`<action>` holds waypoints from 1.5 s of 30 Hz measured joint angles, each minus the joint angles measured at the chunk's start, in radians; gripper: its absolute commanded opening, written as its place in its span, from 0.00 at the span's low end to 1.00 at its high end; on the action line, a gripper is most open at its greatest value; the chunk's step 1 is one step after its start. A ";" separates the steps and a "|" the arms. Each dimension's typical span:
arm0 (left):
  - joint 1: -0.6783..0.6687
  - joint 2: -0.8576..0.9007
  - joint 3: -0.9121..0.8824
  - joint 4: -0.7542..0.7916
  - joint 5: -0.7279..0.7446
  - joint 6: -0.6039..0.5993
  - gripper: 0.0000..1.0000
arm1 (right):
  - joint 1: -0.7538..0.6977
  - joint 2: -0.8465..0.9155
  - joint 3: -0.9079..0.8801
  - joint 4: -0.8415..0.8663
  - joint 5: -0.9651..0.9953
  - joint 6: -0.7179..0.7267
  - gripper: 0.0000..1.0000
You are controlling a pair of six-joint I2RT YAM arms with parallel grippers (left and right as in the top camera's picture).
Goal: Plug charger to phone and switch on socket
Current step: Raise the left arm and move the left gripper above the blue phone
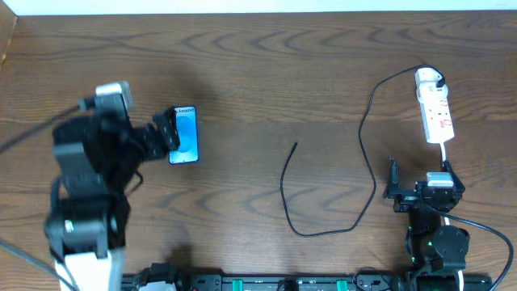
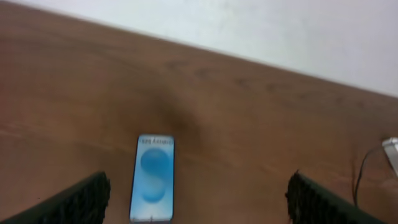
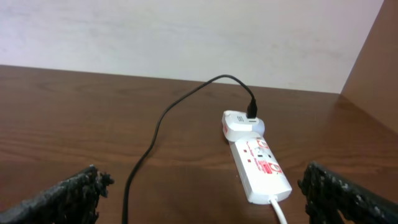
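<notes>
The phone lies flat at the left of the table, blue screen up; it also shows in the left wrist view. My left gripper is open, high above the table, with the phone near its left finger in the wrist view. The charger cable runs from a white plug in the socket down and round to its loose tip mid-table. My right gripper is open and empty just below the socket, which lies ahead of its fingers.
The socket's white cord runs down toward my right arm. The table's back edge meets a white wall. A wooden side panel stands at the far right. A rail with fittings lines the front edge.
</notes>
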 measured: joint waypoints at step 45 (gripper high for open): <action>0.000 0.382 0.209 -0.192 -0.004 -0.068 0.91 | 0.000 0.000 0.000 0.000 0.000 0.000 0.99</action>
